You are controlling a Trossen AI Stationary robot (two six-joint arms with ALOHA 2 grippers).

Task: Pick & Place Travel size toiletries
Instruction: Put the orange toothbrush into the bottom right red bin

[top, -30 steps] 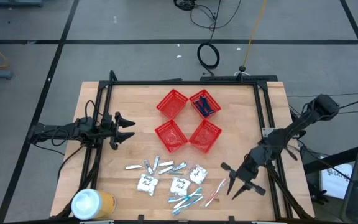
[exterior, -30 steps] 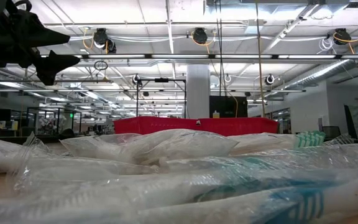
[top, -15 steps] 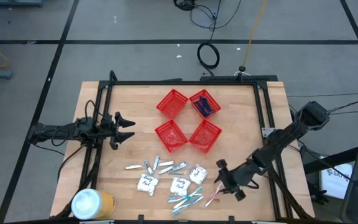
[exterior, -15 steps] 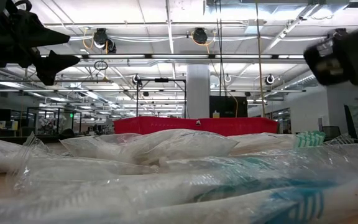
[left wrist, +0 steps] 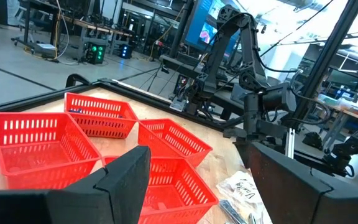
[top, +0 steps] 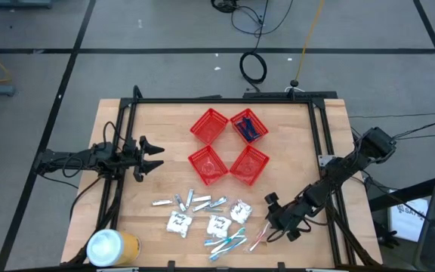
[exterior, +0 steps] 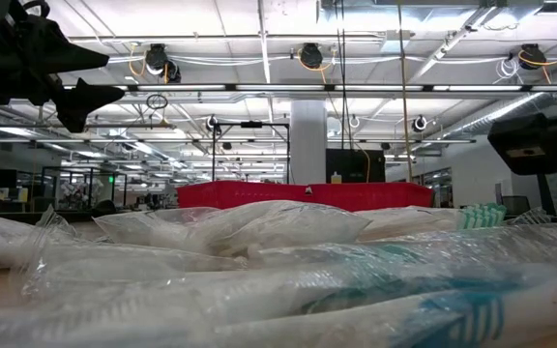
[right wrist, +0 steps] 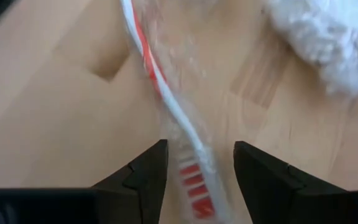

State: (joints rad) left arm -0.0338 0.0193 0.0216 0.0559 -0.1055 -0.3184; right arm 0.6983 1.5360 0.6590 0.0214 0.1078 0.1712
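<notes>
Right gripper [right wrist: 196, 163] spread, straddling red-and-white toothbrush [right wrist: 166, 102] just right of sachet pile [top: 219, 224]. Best to drop straight, centre handle between fingers, then close. Left gripper [top: 155, 154] spread, parked left of red baskets [top: 229, 147].

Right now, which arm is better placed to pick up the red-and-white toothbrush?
The right. The right gripper is down beside the red-and-white toothbrush, whose wrapped handle runs between its open fingers in the right wrist view. The left gripper waits open, well away from the pile, at the table's left side.
</notes>
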